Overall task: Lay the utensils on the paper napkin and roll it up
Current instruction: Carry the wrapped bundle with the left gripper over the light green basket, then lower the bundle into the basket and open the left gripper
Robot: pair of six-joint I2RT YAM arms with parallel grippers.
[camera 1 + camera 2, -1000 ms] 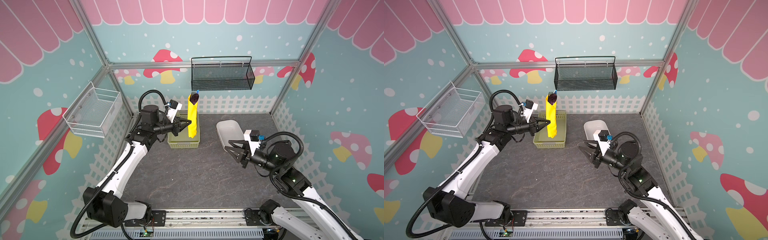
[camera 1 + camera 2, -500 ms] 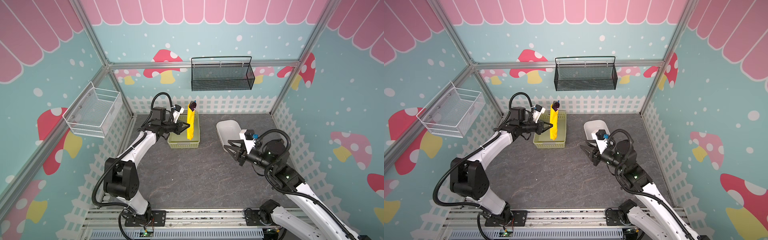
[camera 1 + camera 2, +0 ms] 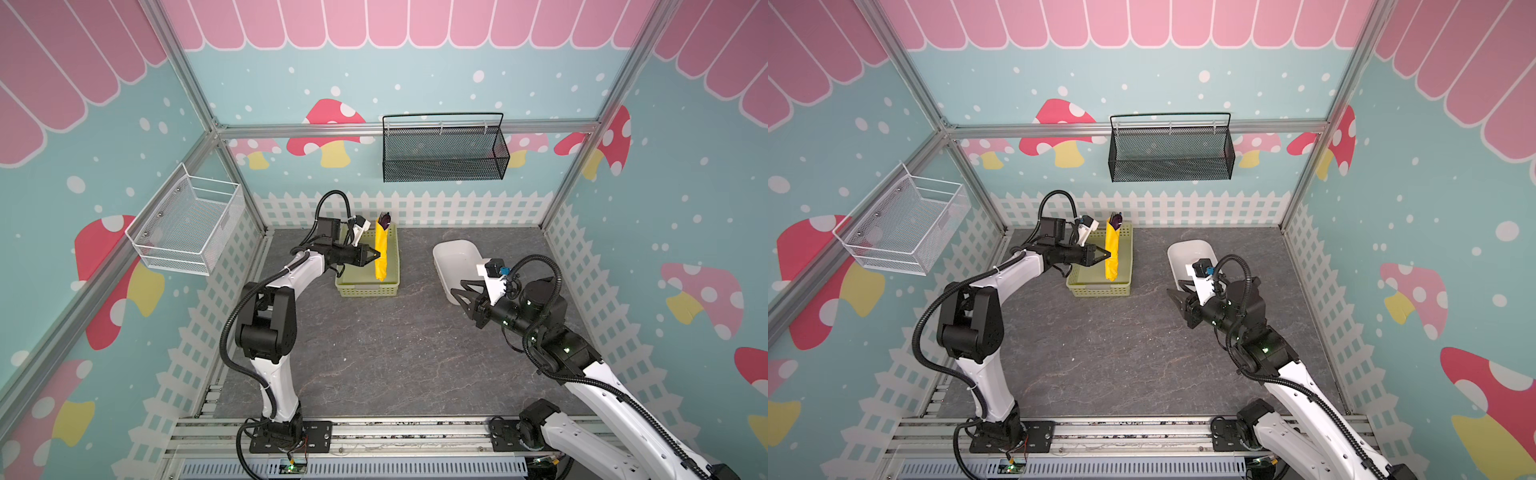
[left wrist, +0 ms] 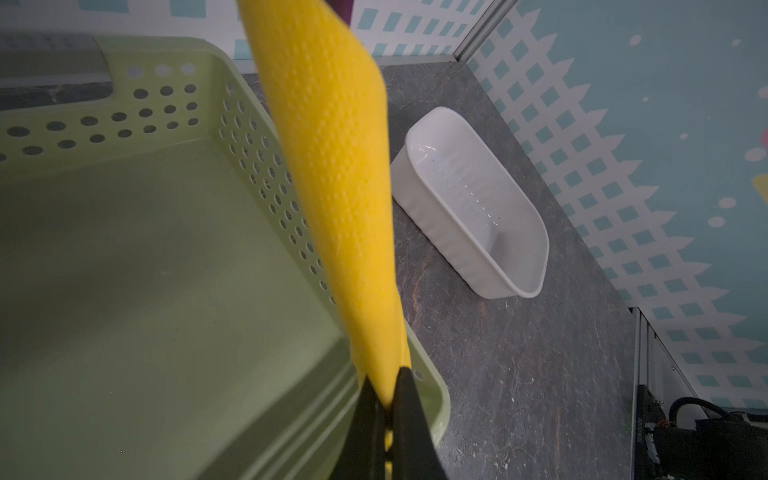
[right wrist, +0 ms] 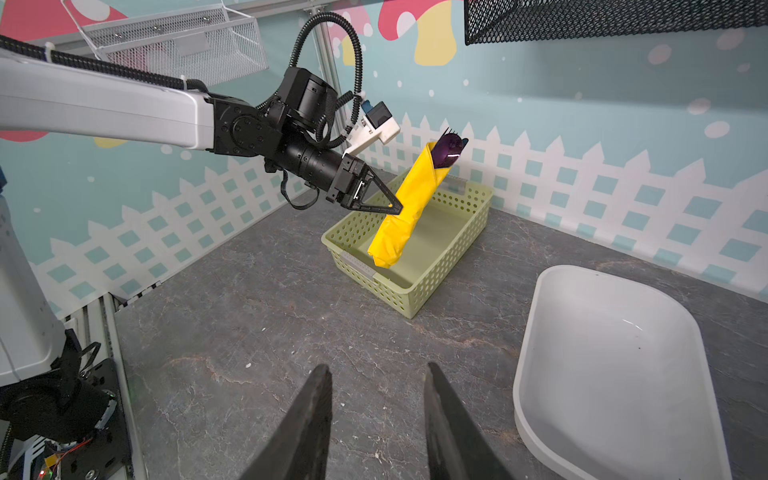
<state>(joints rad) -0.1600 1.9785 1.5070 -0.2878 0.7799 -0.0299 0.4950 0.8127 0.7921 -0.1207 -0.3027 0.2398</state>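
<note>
rolled napkin with utensils poking out, pinched in left gripper over basket; right gripper partly open, empty, beside tub.

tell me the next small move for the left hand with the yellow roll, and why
Probably lower the napkin roll a little, until its bottom end rests on the basket floor. The left hand is shut on its middle, holding it tilted over the basket with the utensils poking out the top; the right hand is open and apart.
</note>
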